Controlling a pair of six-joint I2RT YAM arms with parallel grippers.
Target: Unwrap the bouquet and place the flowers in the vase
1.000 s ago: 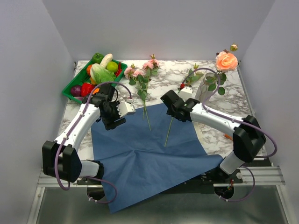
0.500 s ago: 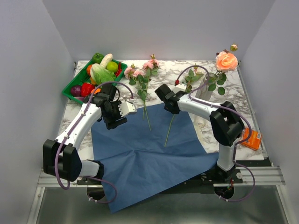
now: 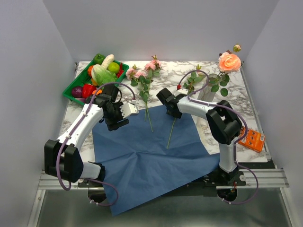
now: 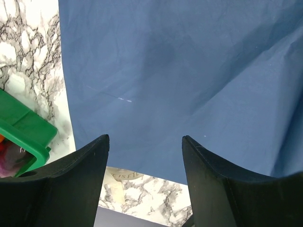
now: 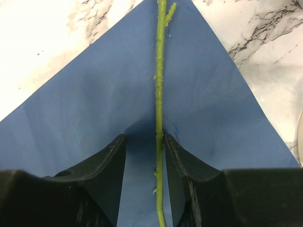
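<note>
Right gripper [image 5: 144,139] has swung over from the vase [image 3: 208,87] and narrowed around 1 flower stem [image 5: 159,94] lying on the blue paper [image 3: 142,151]. The stem touches 1 finger with a gap at the other, so it is not clamped yet. Left gripper [image 4: 144,156] wide open, empty. 1 rose [image 3: 229,61] in vase.

Bright overhead light, soft shadows, sharp focus, washed-out glare on the marble table [image 5: 42,33] in right wrist view
</note>
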